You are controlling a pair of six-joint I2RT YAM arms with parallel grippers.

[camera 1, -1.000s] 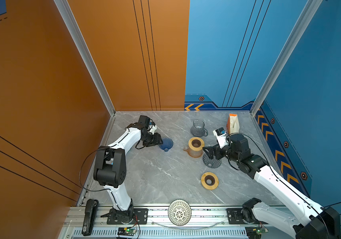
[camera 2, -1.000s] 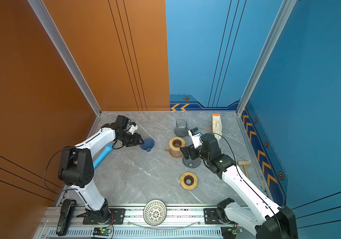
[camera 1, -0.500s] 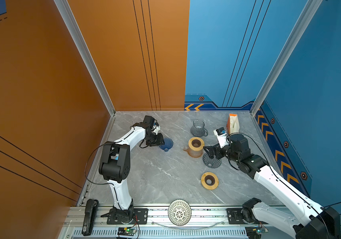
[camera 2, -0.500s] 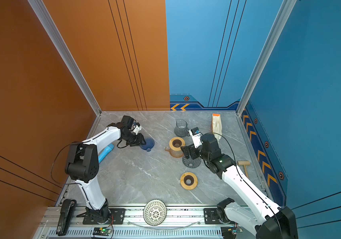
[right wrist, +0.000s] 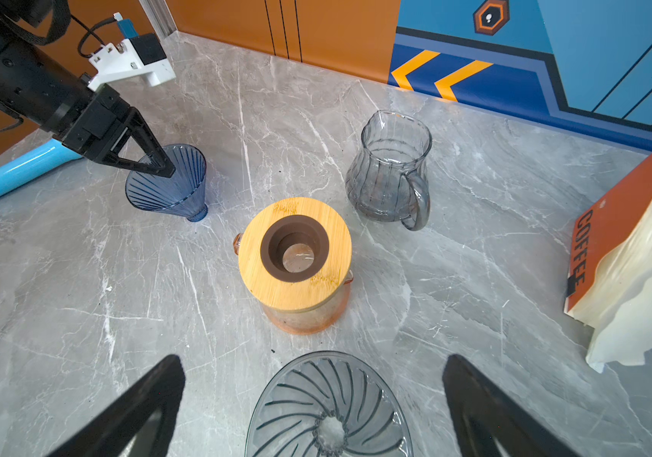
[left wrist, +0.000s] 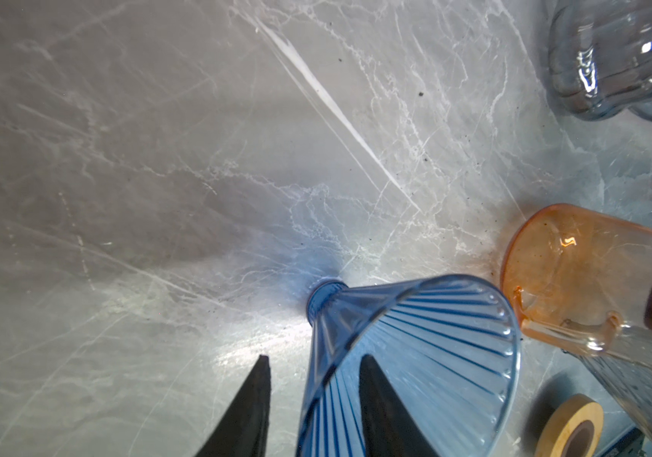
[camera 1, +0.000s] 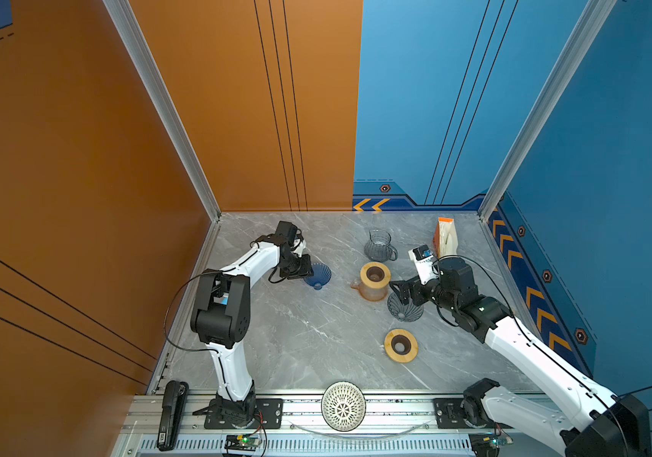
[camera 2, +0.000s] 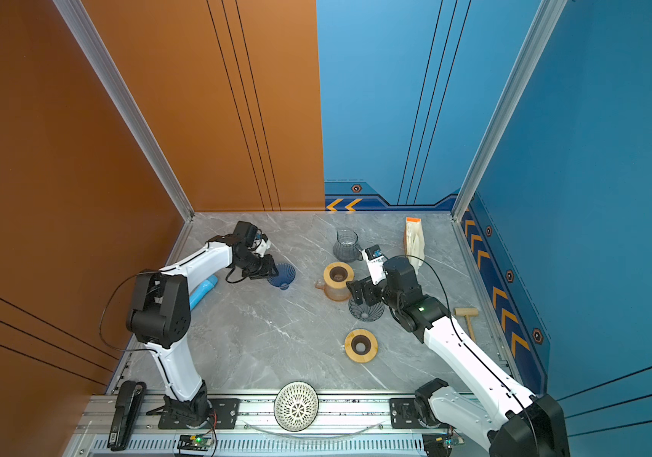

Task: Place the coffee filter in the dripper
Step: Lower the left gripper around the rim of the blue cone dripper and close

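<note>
The coffee filters are a stack of cream paper in an orange "COFFEE" pack (camera 1: pixel 445 237) (right wrist: pixel 629 253) at the back right. A blue ribbed dripper (camera 1: pixel 317 275) (camera 2: pixel 281 275) (right wrist: pixel 166 182) leans with its narrow spout on the table. My left gripper (left wrist: pixel 315 356) (camera 1: pixel 302 271) straddles its rim, one finger inside the cone and one outside, with gaps to the wall. A grey swirl-ribbed dripper (camera 1: pixel 405 306) (right wrist: pixel 328 407) sits mouth up under my right gripper (right wrist: pixel 312 356) (camera 1: pixel 399 291), whose jaws stand wide open on either side of it.
An amber glass server with a bamboo lid (camera 1: pixel 374 277) stands between the drippers. Behind it is a grey glass pitcher (camera 1: pixel 379 245). A bamboo ring (camera 1: pixel 400 345), a white mesh bowl (camera 1: pixel 343 405), a light blue tube (camera 2: pixel 203 291) and a wooden mallet (camera 2: pixel 466 316) lie around.
My left gripper has moved right onto the blue dripper's rim and its jaws have narrowed. The right arm has not moved.
</note>
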